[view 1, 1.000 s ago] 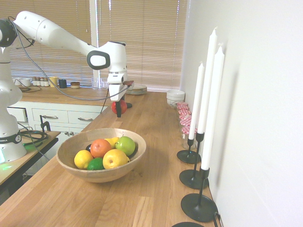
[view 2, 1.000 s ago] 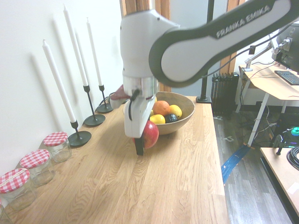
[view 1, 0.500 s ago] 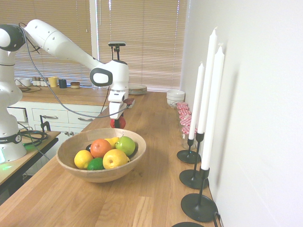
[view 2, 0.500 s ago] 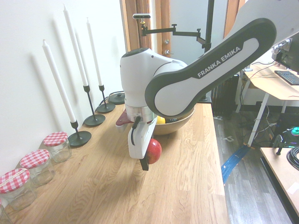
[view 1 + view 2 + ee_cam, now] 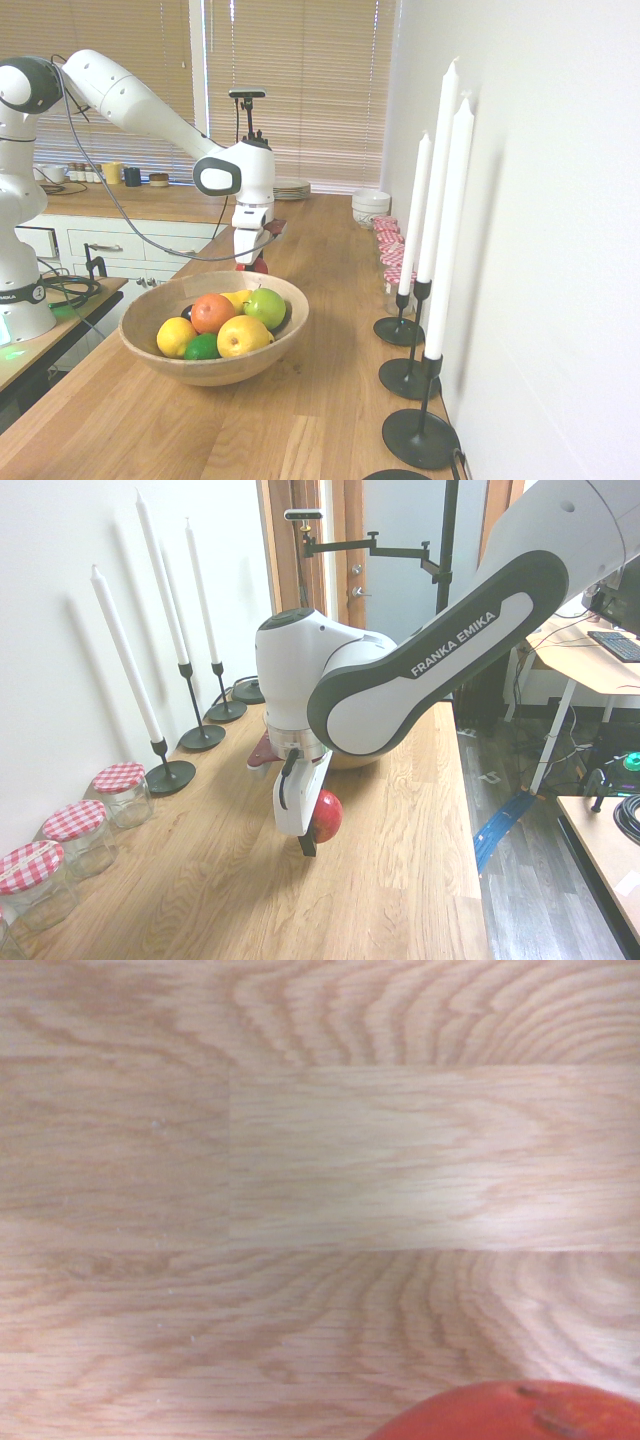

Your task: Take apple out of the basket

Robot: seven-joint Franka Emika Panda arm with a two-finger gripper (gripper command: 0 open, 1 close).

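Second exterior view, nearest part: the gripper (image 5: 316, 832) is closed on the red apple (image 5: 326, 816), with one dark finger visible beside it. The apple sits between the fingers, low over the bare wood of the counter (image 5: 400, 880); whether it touches the wood, I cannot tell. Farther lies the bowl (image 5: 355, 762), mostly hidden behind the arm. The apple is outside it, so I judge that only straight lowering, if any, and then opening of the fingers remain.
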